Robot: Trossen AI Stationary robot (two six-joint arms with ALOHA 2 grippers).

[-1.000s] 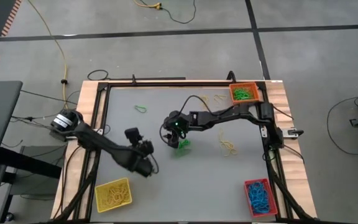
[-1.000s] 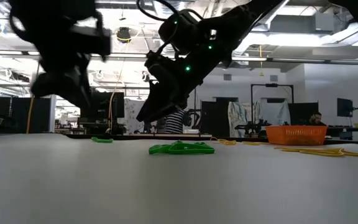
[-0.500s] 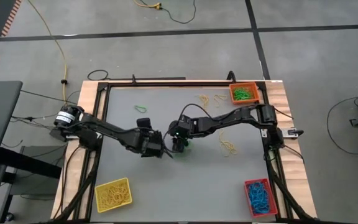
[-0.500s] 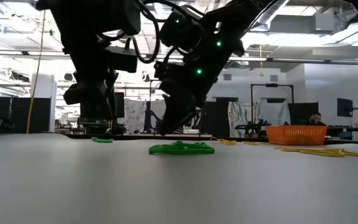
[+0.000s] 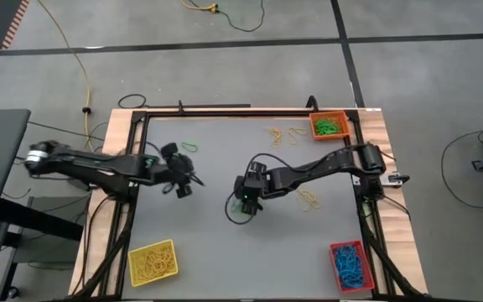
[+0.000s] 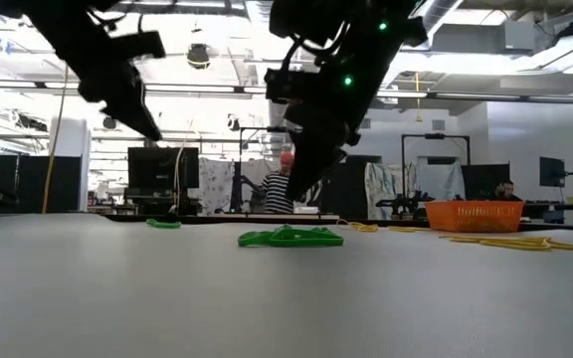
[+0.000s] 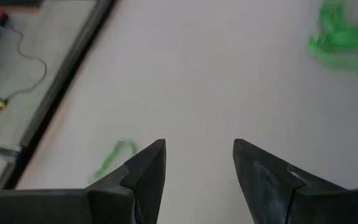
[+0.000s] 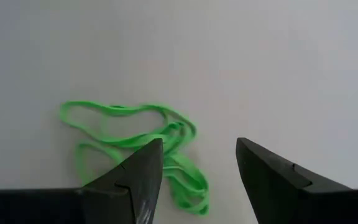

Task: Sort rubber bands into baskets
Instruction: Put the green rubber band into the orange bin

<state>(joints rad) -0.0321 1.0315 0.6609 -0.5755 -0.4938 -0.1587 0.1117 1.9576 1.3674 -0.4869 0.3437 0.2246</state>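
A tangle of green rubber bands [image 5: 240,210] lies flat on the grey table near its middle, also seen in the low view [image 6: 289,237] and the right wrist view [image 8: 135,149]. My right gripper [image 5: 246,200] hangs open just above it, slanting down [image 8: 197,149], with the tangle ahead of its fingers and untouched. My left gripper [image 5: 183,183] is open over the table's left half [image 7: 197,149], clear of everything. A single green band [image 5: 189,147] lies beyond it [image 7: 114,158]. The orange basket [image 5: 329,126], yellow basket [image 5: 152,262] and red basket [image 5: 350,264] stand at the corners.
Loose yellow bands lie near the orange basket [image 5: 279,132] and right of centre [image 5: 309,200]. The orange basket holds green bands, the yellow basket yellow ones, the red basket blue ones. A dark frame rail [image 5: 225,111] borders the table. People and equipment show in the room beyond.
My left gripper swung in toward the green tangle, then drew back toward the table's left and far side, rising and turning. My right gripper slid toward the near edge and tipped steeper over the tangle. The tangle has stayed in place.
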